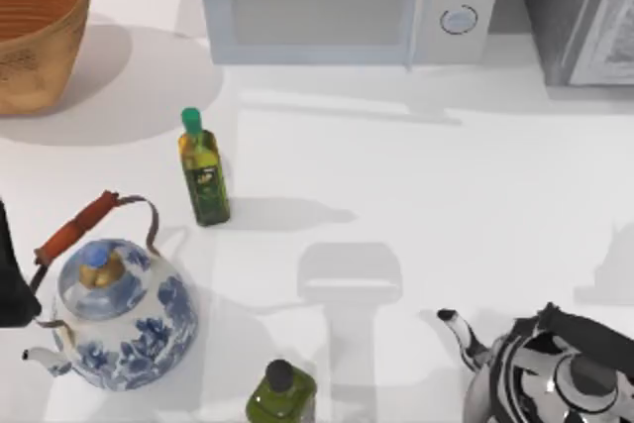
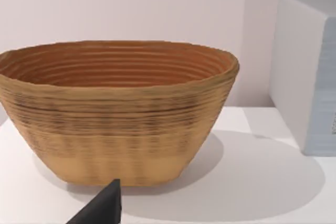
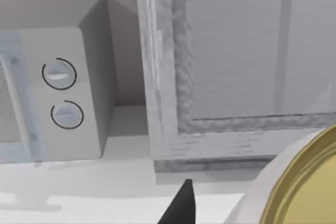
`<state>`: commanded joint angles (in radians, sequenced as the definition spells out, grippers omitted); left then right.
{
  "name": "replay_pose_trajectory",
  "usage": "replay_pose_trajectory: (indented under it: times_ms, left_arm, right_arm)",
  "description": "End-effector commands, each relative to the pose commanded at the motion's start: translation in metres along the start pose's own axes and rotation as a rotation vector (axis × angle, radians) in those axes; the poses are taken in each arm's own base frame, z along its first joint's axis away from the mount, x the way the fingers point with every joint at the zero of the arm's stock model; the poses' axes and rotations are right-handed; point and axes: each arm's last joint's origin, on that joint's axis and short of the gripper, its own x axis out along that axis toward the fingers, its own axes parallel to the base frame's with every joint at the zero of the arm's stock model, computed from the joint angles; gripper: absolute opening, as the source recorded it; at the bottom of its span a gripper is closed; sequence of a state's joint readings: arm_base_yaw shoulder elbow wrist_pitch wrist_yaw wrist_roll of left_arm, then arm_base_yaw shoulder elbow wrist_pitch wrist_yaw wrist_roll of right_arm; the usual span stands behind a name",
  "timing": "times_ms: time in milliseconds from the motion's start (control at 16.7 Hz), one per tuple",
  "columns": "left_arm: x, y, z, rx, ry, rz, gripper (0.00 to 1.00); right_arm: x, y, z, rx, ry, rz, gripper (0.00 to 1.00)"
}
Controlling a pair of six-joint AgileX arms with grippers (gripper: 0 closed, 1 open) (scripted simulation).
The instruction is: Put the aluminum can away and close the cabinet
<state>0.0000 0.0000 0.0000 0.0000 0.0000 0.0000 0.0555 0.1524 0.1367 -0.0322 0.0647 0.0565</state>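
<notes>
The aluminum can (image 3: 307, 182) sits very close in the right wrist view, tilted, showing its dull gold round top and a strip of white side. My right gripper holds it up in front of the cabinet (image 3: 236, 66); one dark fingertip (image 3: 181, 203) shows beside the can. The cabinet's pale grey framed door panel faces this camera. In the top view the cabinet (image 1: 584, 7) stands at the back right corner, dark grey and speckled. My left arm (image 1: 8, 274) rests at the table's left edge, and one of its fingertips (image 2: 107, 203) points toward the basket.
A white microwave (image 1: 347, 2) stands at the back, left of the cabinet. A woven basket (image 1: 35, 22) occupies the back left. A green-capped olive oil bottle (image 1: 203, 170), a blue-and-white teapot (image 1: 124, 314), a dark-capped bottle (image 1: 282, 393) and a metal kettle (image 1: 555, 369) stand toward the front.
</notes>
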Motion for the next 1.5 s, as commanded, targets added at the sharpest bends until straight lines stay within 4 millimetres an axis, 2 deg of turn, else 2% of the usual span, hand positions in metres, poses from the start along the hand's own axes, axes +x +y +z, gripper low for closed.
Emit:
replay_pose_trajectory:
  times_ms: [180,300,600,780,900,1020,1320,1500]
  left_arm:
    - [0.0,0.0,0.0,0.0,0.0,0.0,1.0]
    - [0.0,0.0,0.0,0.0,0.0,0.0,1.0]
    - [0.0,0.0,0.0,0.0,0.0,0.0,1.0]
    - [0.0,0.0,0.0,0.0,0.0,0.0,1.0]
    - [0.0,0.0,0.0,0.0,0.0,0.0,1.0]
    - [0.0,0.0,0.0,0.0,0.0,0.0,1.0]
    - [0.0,0.0,0.0,0.0,0.0,0.0,1.0]
    - [0.0,0.0,0.0,0.0,0.0,0.0,1.0]
  right_arm:
    - [-0.002,-0.005,-0.025,-0.04,-0.04,0.008,0.0]
    - [-0.002,-0.006,-0.031,-0.052,-0.047,0.01,0.0]
    - [-0.002,-0.006,-0.032,-0.049,-0.042,0.012,0.0]
    - [-0.003,-0.003,-0.017,-0.048,-0.025,0.026,0.0]
    - [-0.002,0.0,0.006,-0.047,-0.002,0.037,0.0]
    - [0.002,0.004,0.039,-0.049,0.025,0.043,0.0]
    - [0.029,0.019,0.156,-0.058,0.027,0.032,0.0]
    - [0.057,0.03,0.209,-0.067,0.042,0.017,0.0]
